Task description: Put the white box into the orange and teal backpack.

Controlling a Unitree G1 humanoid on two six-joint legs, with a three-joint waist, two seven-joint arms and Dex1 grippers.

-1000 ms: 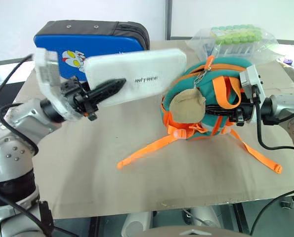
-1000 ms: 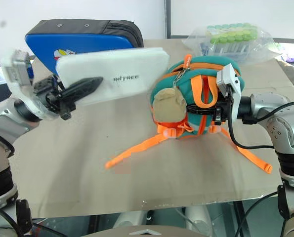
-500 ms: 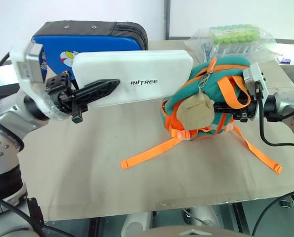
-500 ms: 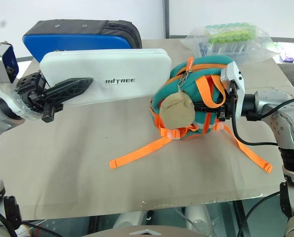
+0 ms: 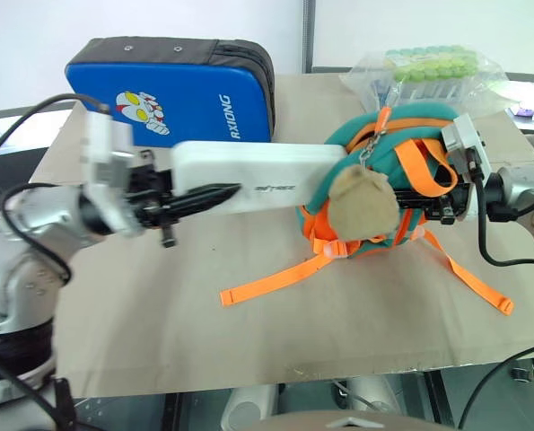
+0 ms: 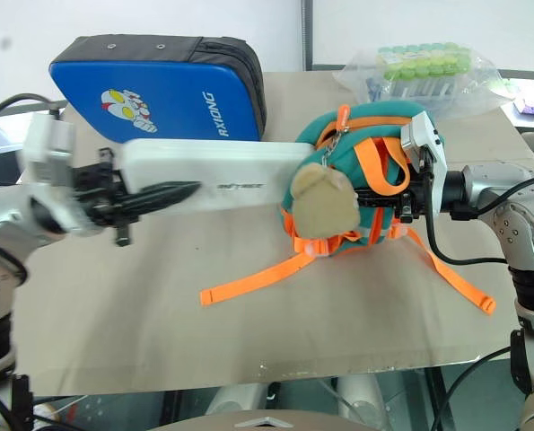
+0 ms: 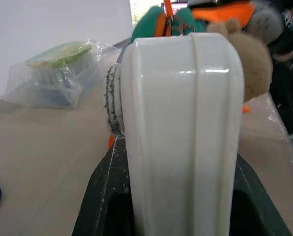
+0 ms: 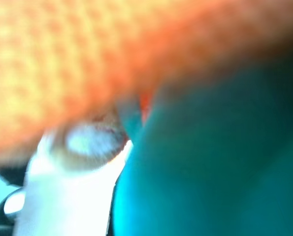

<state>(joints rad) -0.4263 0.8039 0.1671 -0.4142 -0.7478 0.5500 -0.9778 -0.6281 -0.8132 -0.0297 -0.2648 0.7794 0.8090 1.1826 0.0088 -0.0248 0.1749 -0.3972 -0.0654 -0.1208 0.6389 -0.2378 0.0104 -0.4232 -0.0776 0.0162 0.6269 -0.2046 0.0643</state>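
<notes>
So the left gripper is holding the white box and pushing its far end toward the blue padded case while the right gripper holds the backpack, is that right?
Not quite. The left gripper does hold the white box, but its far end points at the orange and teal backpack, not the blue padded case standing behind it. The left eye view shows this. The right gripper is on the backpack.

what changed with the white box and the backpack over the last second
The left gripper, still clamped on the white box, rolled it from broad face toward the camera to nearly edge-on and lowered it, its far end now at the orange and teal backpack behind the bear charm. The right gripper kept its hold on the backpack. The blue case and bagged tubes stayed put.
</notes>
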